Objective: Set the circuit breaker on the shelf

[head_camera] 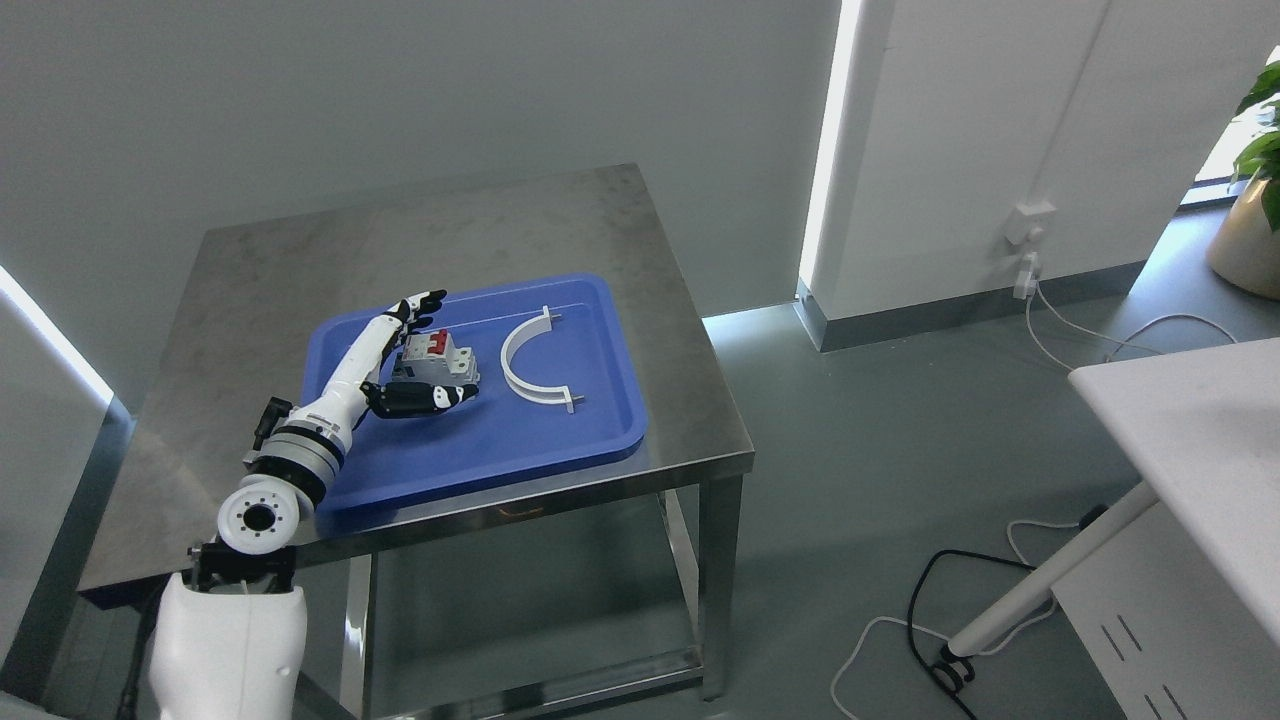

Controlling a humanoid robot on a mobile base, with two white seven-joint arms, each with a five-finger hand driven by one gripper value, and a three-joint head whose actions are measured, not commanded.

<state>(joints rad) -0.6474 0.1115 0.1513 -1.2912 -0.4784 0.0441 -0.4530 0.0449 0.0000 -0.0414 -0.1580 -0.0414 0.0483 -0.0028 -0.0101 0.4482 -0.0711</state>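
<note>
The blue tray (480,440) lay on the steel counter (300,270), and everything else sat in relation to it. The circuit breaker (436,358), grey-white with red switches, rested inside the tray, left of its middle. The left hand (405,355) reached over the tray's left part, its fingers (425,300) spread around the breaker, with the thumb on the near side and the other fingers beyond it. Whether they actually touched the breaker was hard to judge from this angle. A white curved bracket (528,362) lay in the tray just right of the breaker, apart from it.
</note>
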